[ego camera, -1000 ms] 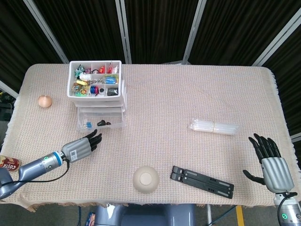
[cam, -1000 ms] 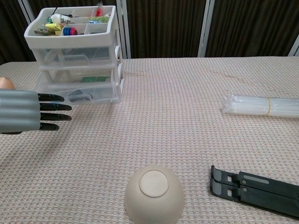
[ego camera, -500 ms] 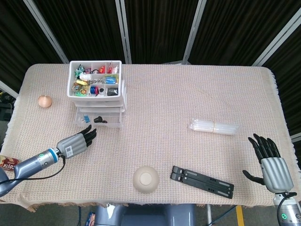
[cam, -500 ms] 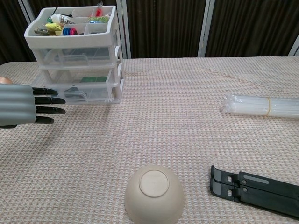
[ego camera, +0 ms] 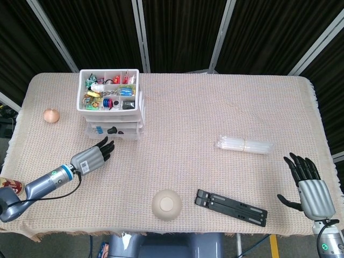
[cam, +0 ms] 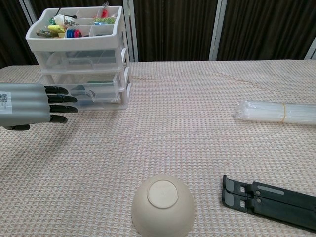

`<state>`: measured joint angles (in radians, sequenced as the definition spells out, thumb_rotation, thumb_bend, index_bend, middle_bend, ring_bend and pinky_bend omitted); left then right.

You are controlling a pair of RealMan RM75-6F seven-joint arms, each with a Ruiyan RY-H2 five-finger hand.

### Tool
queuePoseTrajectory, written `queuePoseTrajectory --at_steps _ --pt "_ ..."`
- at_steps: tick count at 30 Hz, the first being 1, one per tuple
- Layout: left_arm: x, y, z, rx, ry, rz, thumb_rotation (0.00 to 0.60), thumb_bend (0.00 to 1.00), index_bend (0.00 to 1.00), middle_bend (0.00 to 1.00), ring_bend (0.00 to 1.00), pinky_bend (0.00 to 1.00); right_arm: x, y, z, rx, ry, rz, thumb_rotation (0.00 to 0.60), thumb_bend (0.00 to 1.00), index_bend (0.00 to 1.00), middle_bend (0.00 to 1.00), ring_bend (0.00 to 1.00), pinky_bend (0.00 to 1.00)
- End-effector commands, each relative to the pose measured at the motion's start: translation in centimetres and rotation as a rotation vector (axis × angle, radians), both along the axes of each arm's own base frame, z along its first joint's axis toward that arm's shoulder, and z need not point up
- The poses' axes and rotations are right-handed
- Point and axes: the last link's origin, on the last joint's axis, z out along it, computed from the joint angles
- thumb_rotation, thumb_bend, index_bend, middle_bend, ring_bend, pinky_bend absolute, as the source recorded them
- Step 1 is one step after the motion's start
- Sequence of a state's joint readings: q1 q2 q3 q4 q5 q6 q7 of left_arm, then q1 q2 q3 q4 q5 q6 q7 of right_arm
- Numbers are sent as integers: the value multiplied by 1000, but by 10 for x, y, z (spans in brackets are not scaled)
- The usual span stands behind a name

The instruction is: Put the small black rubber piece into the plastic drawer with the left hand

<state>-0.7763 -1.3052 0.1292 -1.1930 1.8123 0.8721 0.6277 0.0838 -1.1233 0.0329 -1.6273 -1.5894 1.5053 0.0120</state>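
The white plastic drawer unit [ego camera: 110, 107] [cam: 81, 59] stands at the back left, its top tray full of small coloured items. The small black rubber piece [ego camera: 112, 130] lies inside the middle drawer [cam: 101, 95], which sticks out only slightly. My left hand [ego camera: 91, 156] [cam: 34, 105] holds nothing. It lies flat in front of that drawer, its straight fingertips [ego camera: 107, 144] at or just short of the drawer front. My right hand [ego camera: 307, 183] rests open at the table's front right corner, out of the chest view.
An upturned beige bowl [ego camera: 167, 205] [cam: 163, 204] sits at the front middle. A black folding stand [ego camera: 231, 207] [cam: 269, 200] lies to its right. A clear packet of tubes [ego camera: 244, 144] [cam: 276, 112] lies mid right. A small onion [ego camera: 51, 114] sits far left.
The middle drawer, pulled well out a second ago, has slid back in with the black piece inside. My left hand has followed it forward. The right hand has not moved.
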Motion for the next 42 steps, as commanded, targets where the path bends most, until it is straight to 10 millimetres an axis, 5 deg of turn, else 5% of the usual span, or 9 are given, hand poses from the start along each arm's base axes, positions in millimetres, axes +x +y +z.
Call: queuePoseTrajectory --at_steps 1,28,35,42 --pt "0 4 -2 22 -9 15 600 318 235 83 14 97 0 0 0 1 -1 -1 600 63 65 0 0 0" --pt "-3 35 -8 125 -38 107 600 317 232 83 14 96 -1 0 0 4 -5 -9 600 63 65 0 0 0" --pt "2 13 1 109 -123 92 600 317 229 83 14 97 -2 0 2 -1 -3 -12 600 63 64 0 0 0" --pt "5 -38 41 168 -413 142 600 270 215 82 20 98 -1 0 2 -4 -6 -12 600 63 65 0 0 0"
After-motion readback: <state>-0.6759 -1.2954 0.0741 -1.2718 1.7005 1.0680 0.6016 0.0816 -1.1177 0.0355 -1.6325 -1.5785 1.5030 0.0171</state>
